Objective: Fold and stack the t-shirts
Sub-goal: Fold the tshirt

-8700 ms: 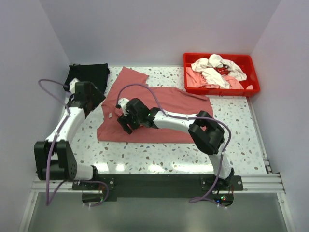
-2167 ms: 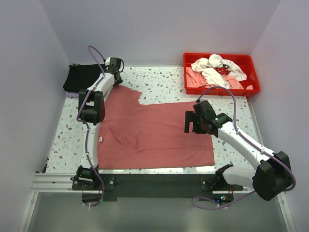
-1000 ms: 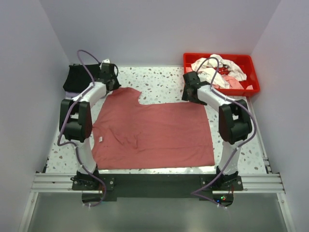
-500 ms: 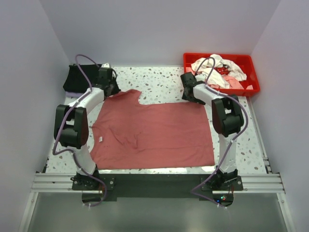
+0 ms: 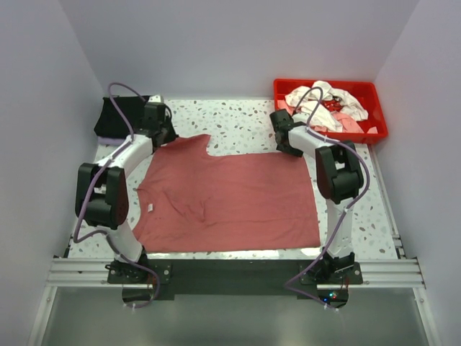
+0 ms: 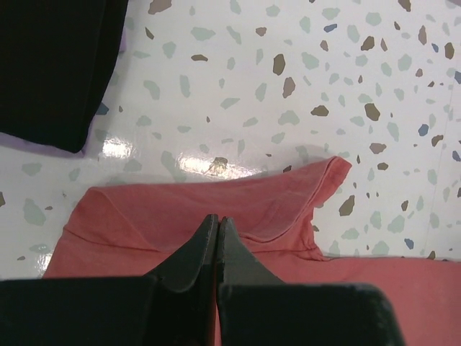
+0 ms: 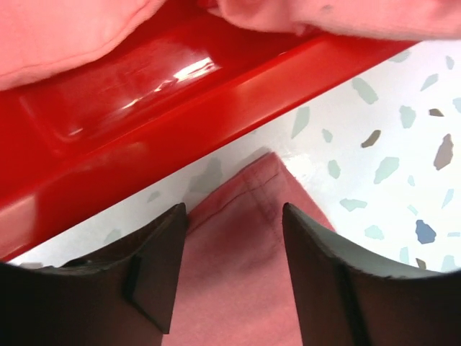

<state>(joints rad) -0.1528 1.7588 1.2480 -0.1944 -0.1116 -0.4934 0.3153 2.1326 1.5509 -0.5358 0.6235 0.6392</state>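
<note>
The dusty brick-red t-shirt (image 5: 230, 194) lies spread flat on the table. My left gripper (image 5: 166, 137) is shut, and its tips (image 6: 216, 218) pinch the cloth at the far left sleeve (image 6: 144, 216). My right gripper (image 5: 291, 148) is open at the shirt's far right corner. In the right wrist view its fingers (image 7: 234, 209) stand either side of that hemmed corner (image 7: 245, 274). A folded black t-shirt (image 5: 119, 115) (image 6: 50, 65) lies at the far left. White and pale pink t-shirts (image 5: 324, 104) are heaped in the tray.
The rigid red tray (image 5: 379, 130) (image 7: 144, 108) stands at the far right, its wall just beyond my right fingers. Pale walls close the table on three sides. Bare speckled tabletop (image 5: 238, 119) shows between the two grippers.
The left gripper has slid toward me with the sleeve. The right gripper has settled at the far right corner and its jaws have narrowed round it. Earlier, the shirt was pulled out flat.
</note>
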